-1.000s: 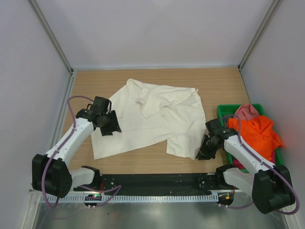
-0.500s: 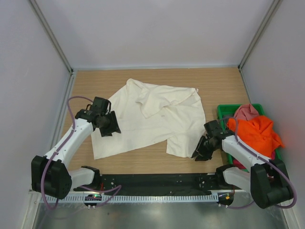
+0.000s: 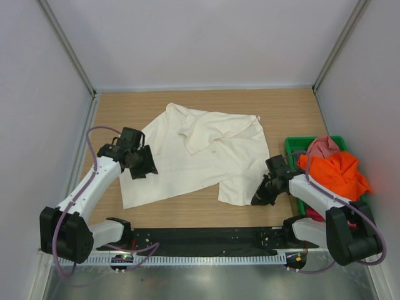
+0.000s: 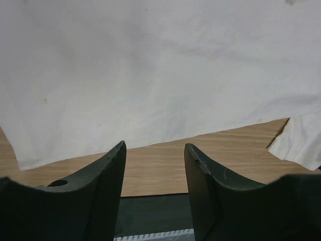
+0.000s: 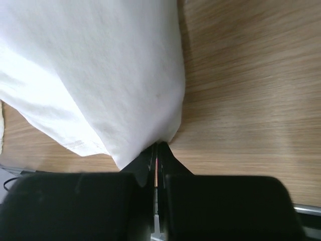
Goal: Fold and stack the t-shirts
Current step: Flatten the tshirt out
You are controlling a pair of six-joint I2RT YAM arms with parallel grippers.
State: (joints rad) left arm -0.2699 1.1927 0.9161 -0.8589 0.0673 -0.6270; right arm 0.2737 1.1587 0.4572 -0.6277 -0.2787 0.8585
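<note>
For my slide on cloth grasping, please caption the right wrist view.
Right fingers shut on a corner of the cream-white t-shirt, on the wooden table.

One cream-white t-shirt, one orange t-shirt, one pink t-shirt, one green bin, two arms.

The cream-white t-shirt lies rumpled, left gripper over its nine-o'clock edge, right gripper at its five-o'clock corner.

Left arm extends toward 1 o'clock; left gripper points toward 4 o'clock, jaws parted. Right arm extends toward 10 o'clock; right gripper points toward 7 o'clock, fingers closed on a corner of the cream-white t-shirt.
</note>
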